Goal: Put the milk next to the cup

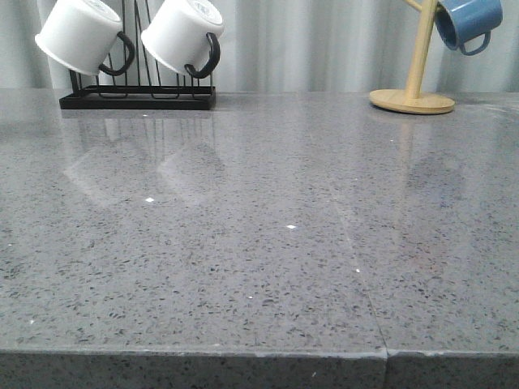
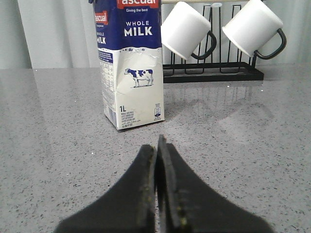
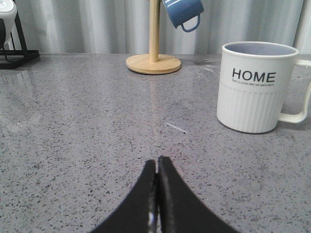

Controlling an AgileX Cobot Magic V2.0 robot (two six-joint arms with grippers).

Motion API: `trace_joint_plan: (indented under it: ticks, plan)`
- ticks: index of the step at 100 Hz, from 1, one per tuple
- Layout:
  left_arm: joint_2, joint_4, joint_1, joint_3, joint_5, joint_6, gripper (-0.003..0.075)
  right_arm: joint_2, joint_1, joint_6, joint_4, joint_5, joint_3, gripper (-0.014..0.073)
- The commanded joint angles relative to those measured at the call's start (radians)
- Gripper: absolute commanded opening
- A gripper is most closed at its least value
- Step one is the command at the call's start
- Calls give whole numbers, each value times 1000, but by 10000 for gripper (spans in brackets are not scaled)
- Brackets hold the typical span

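Observation:
The milk carton (image 2: pixel 130 63), blue top reading "WHOLE MILK" and white lower part with a cow, stands upright on the grey counter in the left wrist view, a short way ahead of my left gripper (image 2: pixel 156 145). That gripper is shut and empty. The white "HOME" cup (image 3: pixel 255 87), ribbed below with a white handle, stands upright in the right wrist view, ahead of my right gripper (image 3: pixel 157 162) and off to one side. That gripper is shut and empty. Neither the milk, the cup nor the grippers show in the front view.
A black rack (image 1: pixel 138 96) with two white black-handled mugs (image 1: pixel 81 34) stands at the back left, just behind the milk in the left wrist view (image 2: pixel 214 73). A wooden mug tree (image 1: pixel 413 97) with a blue mug (image 1: pixel 466 23) stands at the back right. The counter's front edge (image 1: pixel 259 355) is near.

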Motion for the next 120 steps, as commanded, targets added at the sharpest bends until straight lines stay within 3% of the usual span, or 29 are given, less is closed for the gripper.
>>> trace_joint_plan:
  ticks: [1, 90, 120]
  plan:
    - [-29, 0, -8, 60, -77, 0, -20, -23, -4, -2, -11, -83, -19, -67]
    - [-29, 0, -8, 60, -77, 0, -20, -23, -4, -2, -12, -101, -24, -67]
    - [-29, 0, -8, 60, -77, 0, -20, 81, -3, -2, 12, 287, -290, -67]
